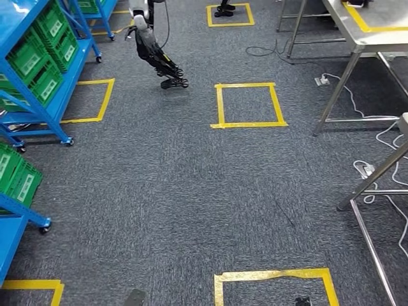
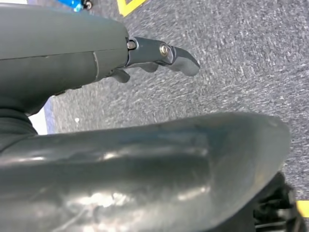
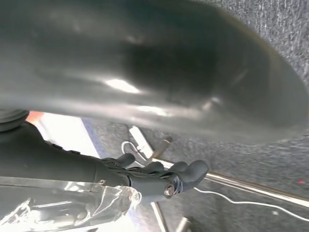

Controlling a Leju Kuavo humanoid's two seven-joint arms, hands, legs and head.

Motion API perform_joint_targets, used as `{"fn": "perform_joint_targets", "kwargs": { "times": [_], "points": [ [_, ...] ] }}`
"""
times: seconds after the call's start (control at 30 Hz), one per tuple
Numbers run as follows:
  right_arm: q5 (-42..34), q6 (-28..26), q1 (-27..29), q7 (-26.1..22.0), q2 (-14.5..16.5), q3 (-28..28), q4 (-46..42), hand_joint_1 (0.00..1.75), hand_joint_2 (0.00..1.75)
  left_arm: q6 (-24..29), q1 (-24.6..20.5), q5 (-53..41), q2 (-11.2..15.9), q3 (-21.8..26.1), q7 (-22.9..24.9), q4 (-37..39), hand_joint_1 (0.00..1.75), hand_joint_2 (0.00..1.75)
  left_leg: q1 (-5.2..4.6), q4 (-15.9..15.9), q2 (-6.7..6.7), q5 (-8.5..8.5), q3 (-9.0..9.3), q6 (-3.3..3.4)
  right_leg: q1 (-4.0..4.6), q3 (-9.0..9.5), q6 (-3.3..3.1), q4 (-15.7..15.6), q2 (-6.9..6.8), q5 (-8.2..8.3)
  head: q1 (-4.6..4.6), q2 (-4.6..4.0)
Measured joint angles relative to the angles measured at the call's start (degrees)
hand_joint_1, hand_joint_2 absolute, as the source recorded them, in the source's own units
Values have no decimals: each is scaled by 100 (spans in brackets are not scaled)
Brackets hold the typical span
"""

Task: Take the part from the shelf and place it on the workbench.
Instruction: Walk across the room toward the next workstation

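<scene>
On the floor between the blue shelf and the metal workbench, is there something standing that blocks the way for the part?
Nothing visible does. The carpet between the blue shelf and the workbench carries flat yellow tape squares. Another robot stands farther back, and white cables lie by the bench legs.

Yellow tape squares [image 1: 248, 105] are marked on grey carpet [image 1: 159, 191]; white cables [image 1: 380, 143] are trailed under steel table legs [image 1: 336, 95].

My floor is speckled grey carpet [image 1: 159, 191] with yellow tape squares [image 1: 248, 105]. At ten o'clock, a blue shelf [image 1: 57, 95] carries green bins [image 1: 41, 54] with white labels.
</scene>
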Motion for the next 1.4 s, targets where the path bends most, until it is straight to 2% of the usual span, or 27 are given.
{"fn": "perform_joint_targets", "kwargs": {
  "times": [0.07, 0.1, 0.13, 0.2, 0.27, 0.3, 0.33, 0.37, 0.4, 0.47, 0.53, 0.63, 0.73, 0.77, 0.8, 0.87, 0.9, 0.93, 0.97, 1.03, 1.1, 1.17, 1.2, 1.23, 1.27, 1.33, 1.4],
  "points": [
    [10, -2, 18, 19, 0, -10, 1, 0, 0, 0, -13, -4, 0, 0, 0, 0, 0, 0, 0, 738, 124, -319, -351, -15, 26, -8, -25, -1, -169, -6, -16, 0],
    [16, -3, 19, 29, 0, -13, 1, 0, 0, 0, -6, -4, 0, 0, 0, 0, 0, 0, 0, 919, 141, -346, -431, -14, 34, -10, -28, 0, -247, -8, -16, 0],
    [21, -3, 14, 35, 0, -15, 1, 0, 0, 0, 4, -4, 0, 1, 0, 0, 0, 0, -1, 894, 152, -270, -406, -7, 39, -9, -28, 0, -318, -9, -17, 0],
    [23, 2, 1, 38, 0, -16, 1, 0, 0, 0, 12, -5, 1, 2, 0, 0, 0, 0, -11, 291, 269, 76, -62, 25, 45, 5, -17, 0, -442, -16, -19, 0],
    [15, 22, 0, 28, -1, -28, 1, 0, 87, 0, -10, -8, -1, 1, 0, 0, 0, 0, -48, -397, 512, 293, 307, 68, 76, 14, 27, 15, -553, -40, -23, 0],
    [8, 43, 0, 22, -1, -38, 1, 0, 131, 1, -21, -9, -1, 1, 0, 0, 0, 0, -69, -578, 590, 320, 392, 96, 90, 17, 56, 17, -606, -49, -24, 0],
    [1, 72, -4, 15, -1, -47, 1, 0, 175, 2, -24, -10, 1, 0, -1, 0, 0, 0, -87, -645, 591, 311, 406, 123, 99, 22, 87, 13, -661, -52, -23, 0],
    [-3, 103, -13, 13, 0, -55, 1, 0, 175, 5, -18, -10, 5, 0, -4, 0, 0, 0, -91, -658, 533, 319, 396, 164, 94, 38, 115, -2, -714, -51, -21, 0],
    [-2, 131, -24, 13, 1, -58, 1, 0, 175, 8, -3, -9, 8, 1, -8, 0, 0, 0, -87, -679, 478, 335, 397, 197, 83, 40, 148, 8, -696, -69, -18, 0],
    [7, 157, -35, 5, 1, -67, 1, 0, 175, 8, 4, -7, 12, 3, -25, 0, 0, 0, -60, -718, 368, 370, 408, 260, 60, -58, 203, 254, -470, -246, 3, 0],
    [10, 161, -29, -10, 0, -76, 1, 0, 175, 3, -8, -7, 11, 4, -40, 0, 0, 0, -43, -724, 301, 385, 408, 288, 48, -200, 225, 571, -243, -441, 31, 0],
    [9, 162, -26, -18, 0, -80, 1, 0, 175, -1, -12, -7, 11, 4, -46, 0, 0, 0, -42, -724, 283, 387, 407, 294, 47, -250, 228, 683, -216, -499, 42, 0],
    [0, 180, -9, -55, -1, -107, 1, 0, 175, -16, -18, -8, 4, 3, -70, 0, 0, 0, -42, -723, 173, 387, 408, 307, 46, -550, 247, 1302, -151, -729, 54, 0],
    [-7, 190, -3, -82, -1, -126, 1, 0, 175, -20, -17, -8, 2, 3, -79, 0, 0, 0, -35, -713, 41, 386, 411, 296, 26, -511, 261, 1185, -56, -588, 57, 0],
    [-13, 201, -1, -101, -1, -143, 2, 0, 175, -19, -16, -7, 3, 4, -81, 0, 0, 0, -36, -693, -91, 382, 407, 269, -2, -395, 270, 895, 94, -418, 59, 0],
    [-19, 230, -4, -113, 1, -169, 5, 0, 175, -11, -13, -7, 9, 4, -59, -1, 0, 0, -24, -653, -345, 390, 376, 190, -53, -45, 249, 111, 344, -22, 57, 0],
    [-16, 240, -7, -98, 2, -175, 8, 0, 175, -8, -7, -8, 13, 4, -39, -1, 0, 0, -18, -653, -401, 405, 354, 149, -47, -20, 216, 60, 379, -38, 55, 0],
    [-14, 246, -10, -77, 2, -180, 9, 0, 175, -5, 7, -8, 15, 4, -17, -1, 0, 0, -2, -666, -457, 425, 336, 112, -35, -16, 171, 55, 326, -25, 54, 0],
    [-10, 247, -14, -60, 3, -183, 9, 0, 175, -4, 23, -9, 16, 4, 1, 0, 0, 0, 10, -672, -449, 429, 324, 79, -25, -15, 127, 44, 265, -10, 55, 0],
    [2, 248, -11, -37, 4, -188, 9, 0, 175, -1, 33, -8, 16, 4, 28, 0, 0, 0, 2, -473, -219, 275, 217, 31, -17, -7, 38, 13, 129, 17, 25, 0],
    [16, 249, 8, -29, 5, -192, 9, 0, 175, 4, 15, -7, 14, 4, 41, 0, 0, 0, -12, 157, 68, -89, -86, 2, 4, -10, -15, 1, -32, 18, -7, 0],
    [22, 249, 24, -24, 5, -196, 9, 0, 175, 9, 14, -5, 14, 5, 52, 0, 0, 0, -10, 816, 135, -346, -396, -13, 24, -17, -32, 1, -203, 10, -10, 0],
    [24, 249, 22, -24, 5, -197, 9, 0, 175, 11, 24, -4, 14, 5, 57, 0, 0, 0, -10, 914, 143, -329, -434, -12, 29, -19, -35, 1, -280, 7, -10, 0],
    [26, 249, 16, -25, 6, -198, 9, 0, 175, 13, 34, -2, 15, 7, 62, 0, 0, 0, -11, 793, 159, -209, -360, -5, 32, -15, -33, 1, -352, 5, -10, 0],
    [27, 250, 10, -28, 7, -199, 9, 0, 175, 14, 39, 2, 15, 8, 66, 0, 0, 0, -15, 487, 210, -26, -187, 8, 33, -7, -27, 1, -418, 0, -10, 0],
    [27, 263, 5, -38, 9, -201, 9, 0, 175, 20, 25, 9, 12, 9, 66, 0, 0, 0, -43, -259, 476, 261, 229, 48, 55, 9, 10, 14, -530, -25, -17, 0],
    [25, 287, 4, -42, 11, -208, 9, 0, 175, 28, 11, 11, 6, 9, 66, 0, 0, 0, -79, -623, 638, 323, 408, 99, 84, 27, 69, 18, -637, -47, -9, 0]
  ]
}}
